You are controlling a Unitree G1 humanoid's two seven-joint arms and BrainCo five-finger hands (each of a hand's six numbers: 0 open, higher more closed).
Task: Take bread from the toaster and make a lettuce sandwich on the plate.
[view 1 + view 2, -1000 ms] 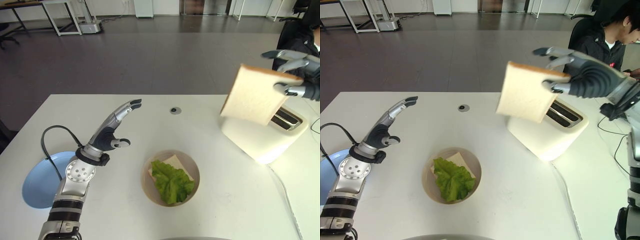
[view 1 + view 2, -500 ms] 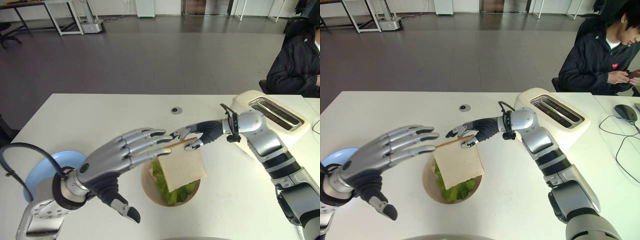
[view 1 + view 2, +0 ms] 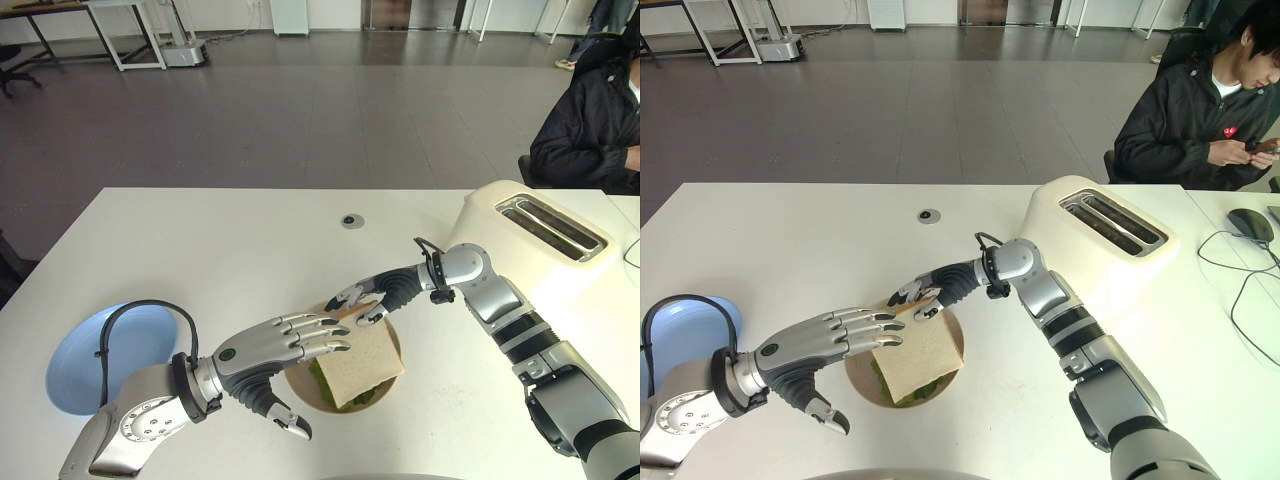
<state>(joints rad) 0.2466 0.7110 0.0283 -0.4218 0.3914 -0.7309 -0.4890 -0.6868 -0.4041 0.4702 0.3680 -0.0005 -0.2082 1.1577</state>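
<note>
The right hand (image 3: 366, 298) is over the far rim of the plate, its fingers closed in a pinch on the upper edge of a slice of white bread (image 3: 362, 362). The forearm runs back to the right, passing in front of the toaster. The slice hangs tilted from that pinch, its upper edge lifted and its lower part lying across the plate, covering most of what is there.

The left hand (image 3: 268, 352) comes in from the left with its fingers straight and slightly fanned, holding nothing. Its fingertips (image 3: 338, 343) lie at the left edge of the slice; whether they press on the bread or hover just above it cannot be told. The thumb points down toward the table near the plate's left rim. A black cable (image 3: 128, 314) loops up from the left wrist.

The plate (image 3: 861, 378) is round and tan and sits in the middle of the near part of the white table (image 3: 200, 250). Green lettuce (image 3: 881, 373) peeks out from under the slice along its lower and left edges.

The white toaster (image 3: 535, 255) stands just beyond the right forearm, its two slots facing up. A round blue plate (image 3: 85, 352) lies near the table's left edge, well apart from the tan one. A small round grommet (image 3: 348, 220) is set in the tabletop behind the hands, and a computer mouse (image 3: 1250, 224) rests at the far right.
</note>
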